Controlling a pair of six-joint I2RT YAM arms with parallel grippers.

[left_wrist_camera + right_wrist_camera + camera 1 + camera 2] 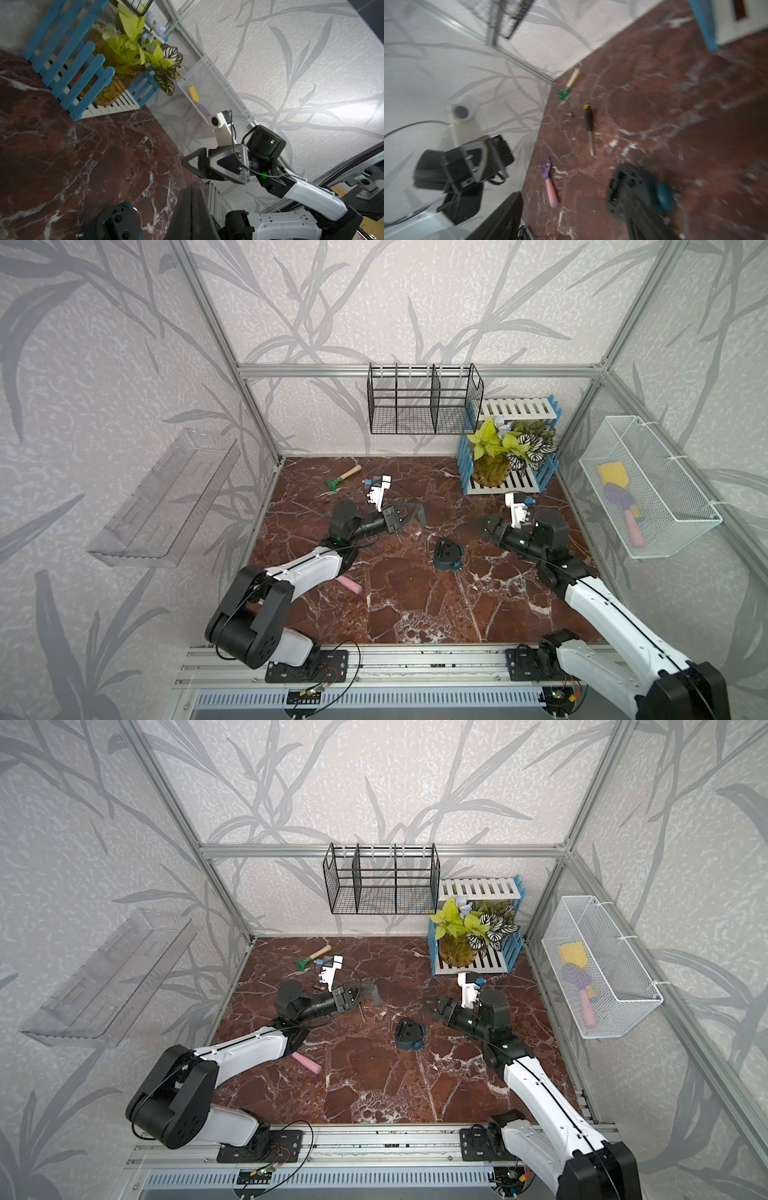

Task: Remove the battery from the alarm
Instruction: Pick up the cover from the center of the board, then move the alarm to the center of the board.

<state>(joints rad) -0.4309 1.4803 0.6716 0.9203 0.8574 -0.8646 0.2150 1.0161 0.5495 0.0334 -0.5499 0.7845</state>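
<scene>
The alarm (pixel 448 556) lies face down mid-table, dark back up; it also shows in the other top view (pixel 409 1033). In the right wrist view the alarm (pixel 633 185) shows an open slot with a spring. The battery (pixel 569 114), tiny with a gold end, lies on the table near the left wall, beside the screwdriver (pixel 588 122). My left gripper (pixel 411 515) is shut and empty, behind and left of the alarm; its own view shows the left gripper (pixel 190 188) with jaws pressed together. My right gripper (pixel 572 195) stands open and empty, just right of the alarm (pixel 116 222).
A green rake (pixel 343 479) lies at the back left, a pink-handled tool (pixel 349 585) by the left arm. A potted plant (pixel 505 448) sits on a blue-white rack (pixel 519 408) at the back right. A black wire basket (pixel 424 406), white mesh basket (pixel 648 485) and clear shelf (pixel 166 497) hang on the walls.
</scene>
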